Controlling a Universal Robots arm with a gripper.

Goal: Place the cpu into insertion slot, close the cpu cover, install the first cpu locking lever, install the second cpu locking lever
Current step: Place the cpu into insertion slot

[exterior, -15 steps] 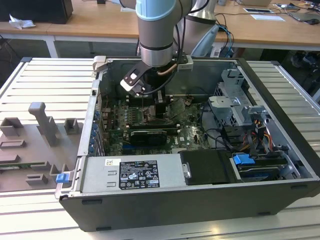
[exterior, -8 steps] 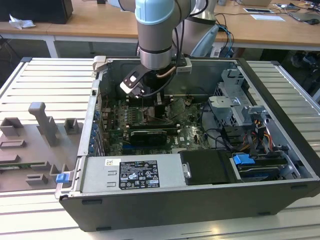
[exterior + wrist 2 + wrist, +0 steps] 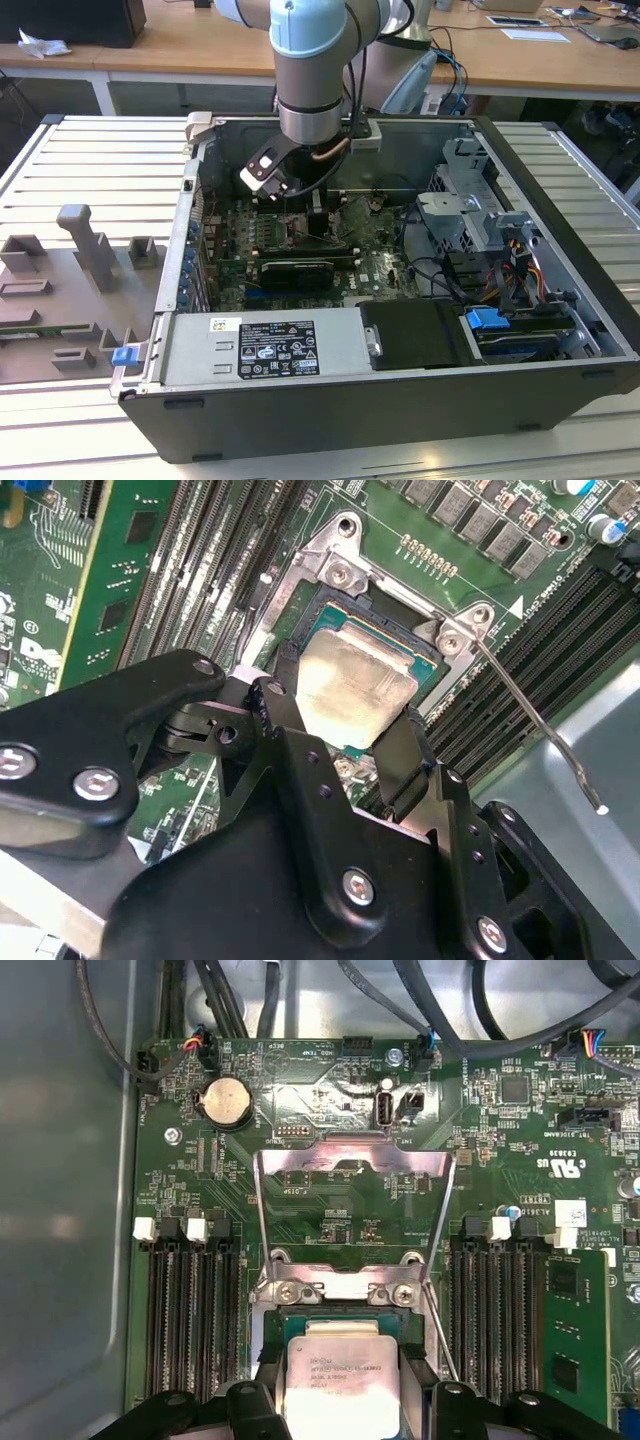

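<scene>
Second wrist view: fingers point(image 3: 288, 692) pinch cpu point(image 3: 355, 685) at insertion slot point(image 3: 350, 604)

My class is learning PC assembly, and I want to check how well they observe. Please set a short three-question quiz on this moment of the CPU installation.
1. True or false: the cpu cover is closed over the insertion slot.
2. What is the tool gripping? A) a memory stick B) the cpu C) a cable
3. Name the thin wire part standing raised beside the slot in the second wrist view.
Key: 1 false, it lies flipped open. 2 B. 3 a locking lever.
</scene>
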